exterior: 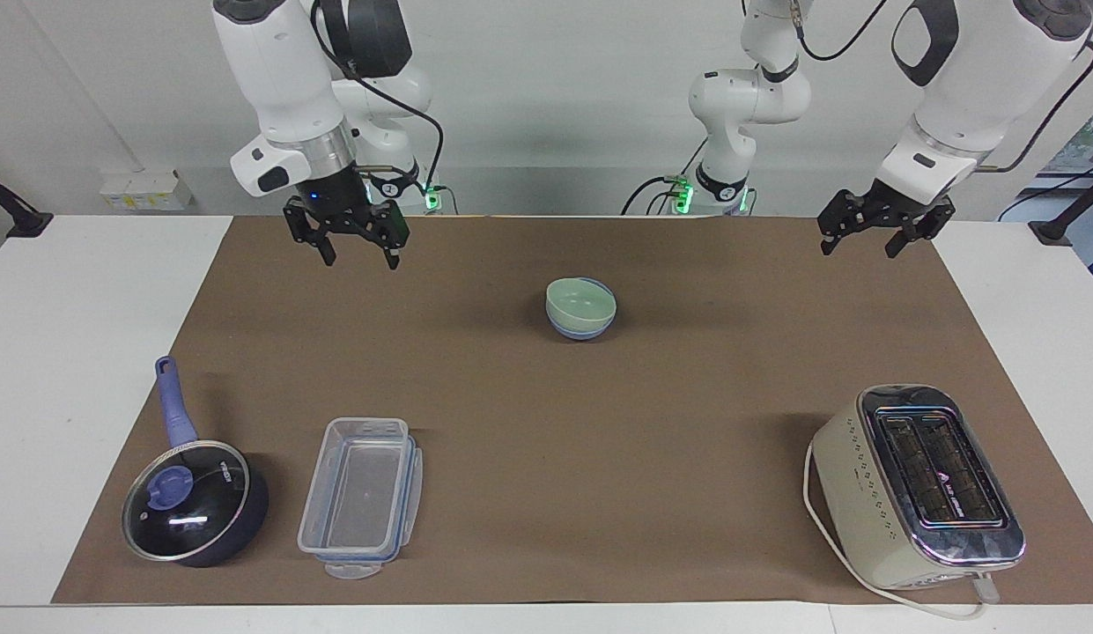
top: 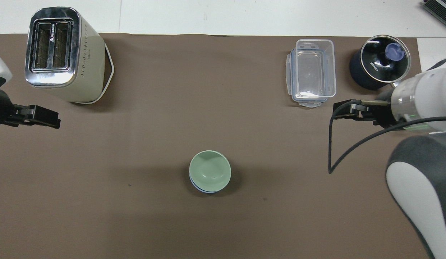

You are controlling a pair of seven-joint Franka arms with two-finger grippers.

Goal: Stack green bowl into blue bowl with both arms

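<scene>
Already the green bowl [exterior: 580,305] sits nested in the blue bowl [exterior: 583,333] mid-mat, toward the robots' end, between the two raised arms. Both the right gripper [exterior: 344,236] and left gripper [exterior: 882,231] hang open and empty, well apart from it, the right one nearer. The saucepan [top: 380,66] lid reads KONKA.

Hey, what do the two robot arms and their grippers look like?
Both arms are glossy white jointed tubes with dark grey joint caps and looping black cables. Green lights glow at their bases. The left gripper and right gripper are black two-finger claws on linkage frames; a small green light shows beside the right one.
</scene>
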